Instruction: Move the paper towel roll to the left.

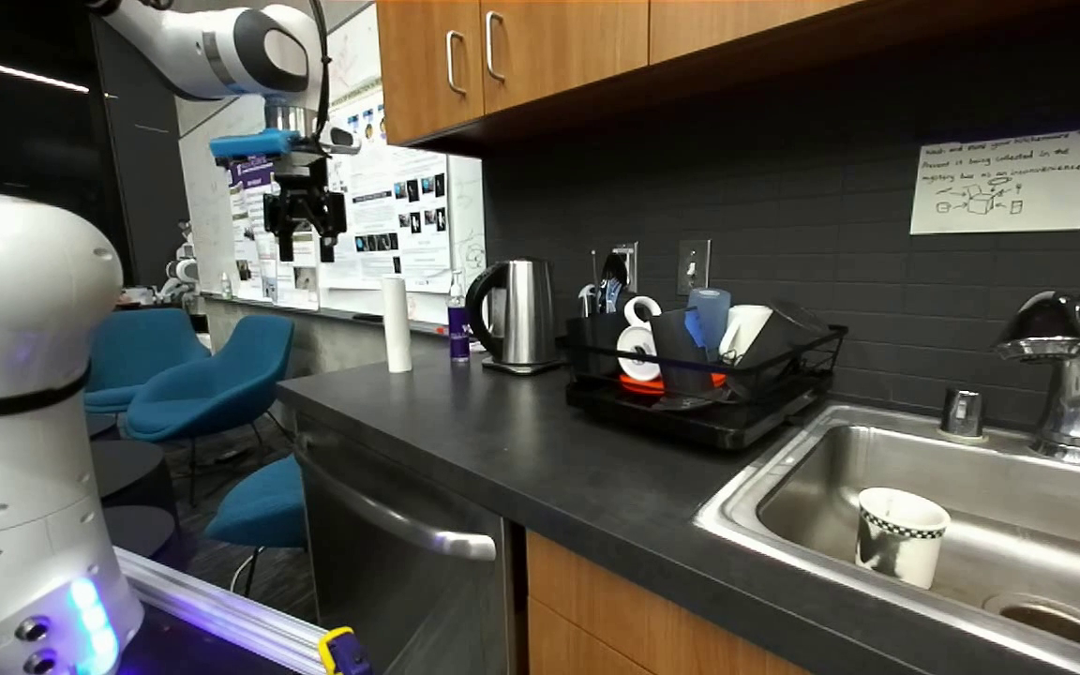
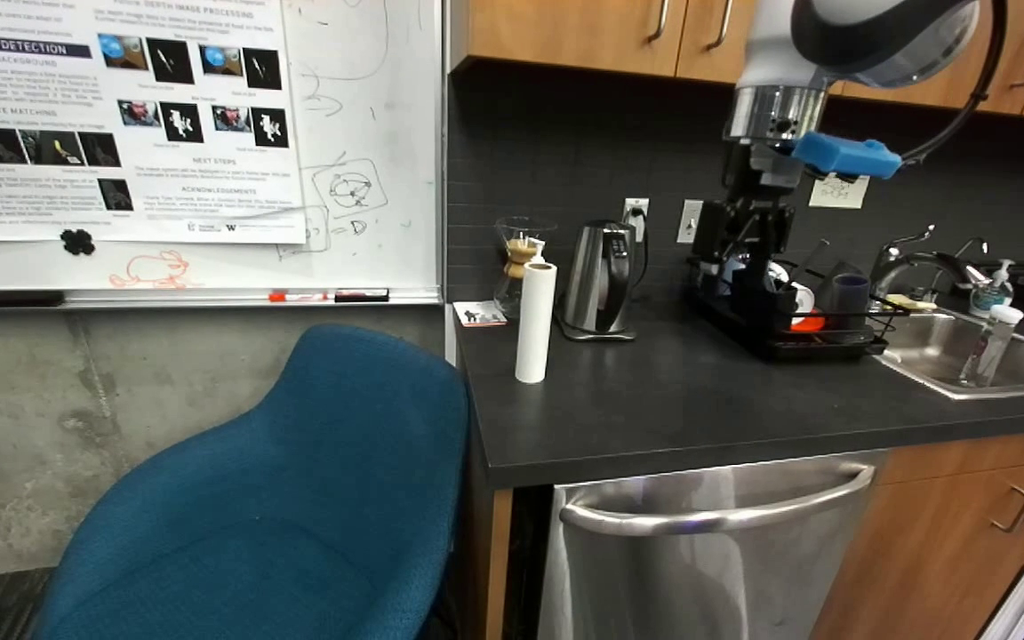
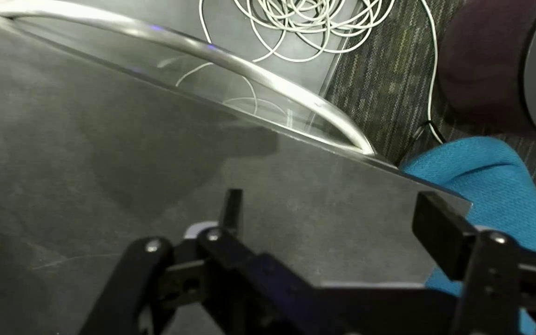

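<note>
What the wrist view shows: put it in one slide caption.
Jaws wide open above the dark counter, with a steel handle beyond its edge and a blue chair past its corner.

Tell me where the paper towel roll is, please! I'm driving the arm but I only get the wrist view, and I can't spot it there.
Observer: The paper towel roll stands upright near the end of the dark counter away from the sink.
Operator: Oh! Am I touching it?
Observer: No, in both exterior views a gap shows between the gripper and the paper towel roll.
Operator: What's close to it that I could bump?
Observer: A steel kettle stands near it on the counter, so it's probably wise to keep clear of that.
</note>
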Robot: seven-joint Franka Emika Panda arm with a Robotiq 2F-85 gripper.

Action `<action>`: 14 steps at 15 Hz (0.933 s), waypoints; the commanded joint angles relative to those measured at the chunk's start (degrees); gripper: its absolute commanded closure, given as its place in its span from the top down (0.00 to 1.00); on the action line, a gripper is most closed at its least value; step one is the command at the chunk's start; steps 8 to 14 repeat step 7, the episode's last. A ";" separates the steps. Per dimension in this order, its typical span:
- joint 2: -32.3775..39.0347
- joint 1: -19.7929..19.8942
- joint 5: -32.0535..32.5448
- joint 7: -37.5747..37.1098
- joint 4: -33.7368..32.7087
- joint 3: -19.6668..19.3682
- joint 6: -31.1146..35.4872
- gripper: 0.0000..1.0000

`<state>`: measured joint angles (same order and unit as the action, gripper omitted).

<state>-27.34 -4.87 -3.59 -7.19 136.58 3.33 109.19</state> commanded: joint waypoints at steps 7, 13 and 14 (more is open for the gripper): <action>-21.10 0.59 0.52 3.79 17.27 -0.45 -5.13 1.00; -21.10 0.59 0.52 3.79 17.27 -0.45 -5.13 1.00; -21.10 0.59 0.52 3.79 17.27 -0.45 -5.13 1.00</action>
